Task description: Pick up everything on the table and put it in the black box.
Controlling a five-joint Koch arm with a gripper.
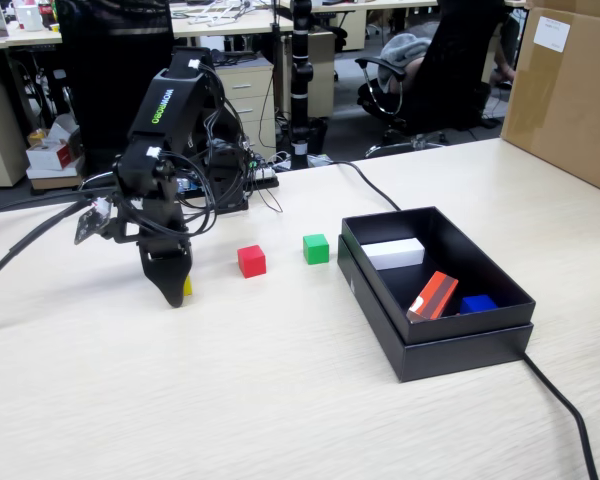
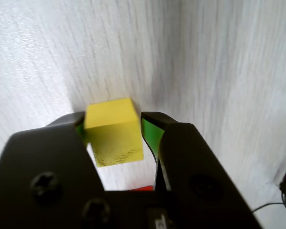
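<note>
Fixed view | cubes: 1 red (image 1: 251, 260), 1 green (image 1: 316, 248) | jaws gripping 1 yellow cube (image 2: 114, 131)

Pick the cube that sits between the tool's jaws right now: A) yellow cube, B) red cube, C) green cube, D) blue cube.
A: the wrist view shows the yellow cube between the two jaws of the tool, while the red cube and green cube sit apart on the table.

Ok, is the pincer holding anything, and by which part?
The pincer has the yellow cube between its jaws, on two opposite side faces.
</note>
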